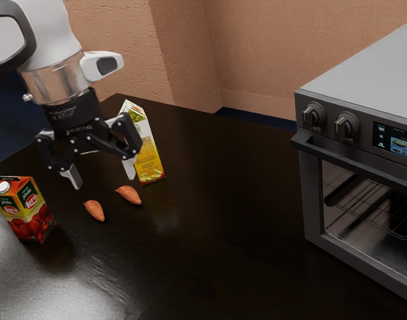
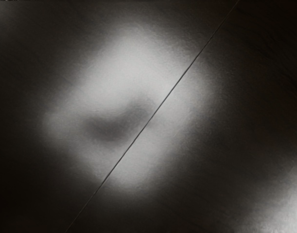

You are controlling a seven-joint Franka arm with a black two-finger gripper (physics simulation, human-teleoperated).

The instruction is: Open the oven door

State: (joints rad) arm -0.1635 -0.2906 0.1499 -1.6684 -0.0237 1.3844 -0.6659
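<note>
In the exterior view, the grey oven (image 1: 312, 200) stands at the right, its door (image 1: 363, 248) closed, with a dark handle bar (image 1: 350, 160) along the door's top and a rack visible through the glass. My gripper (image 1: 100, 175) hangs over the table at the exterior view's left, well apart from the oven. Its two fingers are spread wide with nothing held between them, so it is open.
A red juice carton (image 1: 24, 208) and a yellow carton (image 1: 147, 148) stand on the dark table (image 1: 210, 247). Two orange-brown sweet potatoes (image 1: 94, 211) (image 1: 129, 195) lie near the gripper. In the wrist view, a thin seam crosses the tabletop (image 2: 138, 87), which shows a bright reflection.
</note>
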